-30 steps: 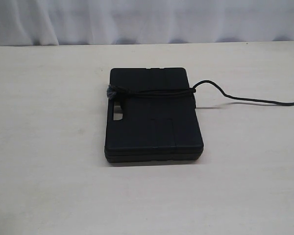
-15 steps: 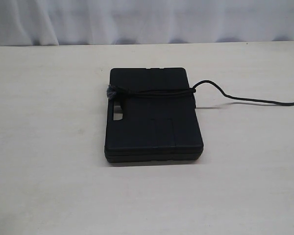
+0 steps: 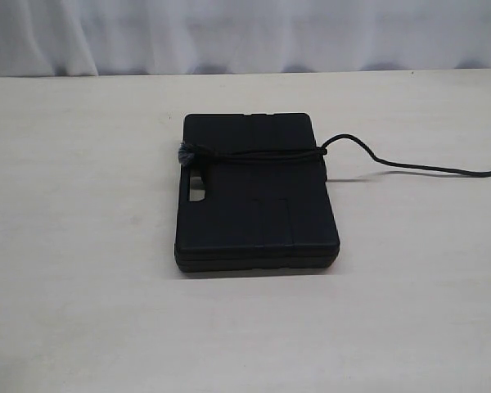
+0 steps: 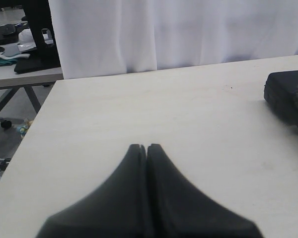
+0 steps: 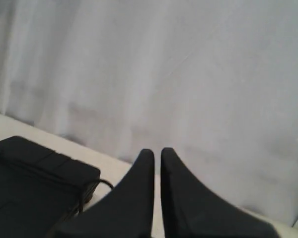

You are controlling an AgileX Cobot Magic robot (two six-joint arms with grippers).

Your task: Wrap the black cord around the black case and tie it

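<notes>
Cord [image 3: 262,153] wrapped and knotted around black case [image 3: 258,214]; task apparently complete. Left end effector [image 4: 147,147] and right end effector [image 5: 157,150] clenched, empty.

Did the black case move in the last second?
No. The black case keeps the same gap to the far edge of the table, and the black cord lies unchanged.

Both wrist views cut off part of the black case [image 4: 283,93].
</notes>
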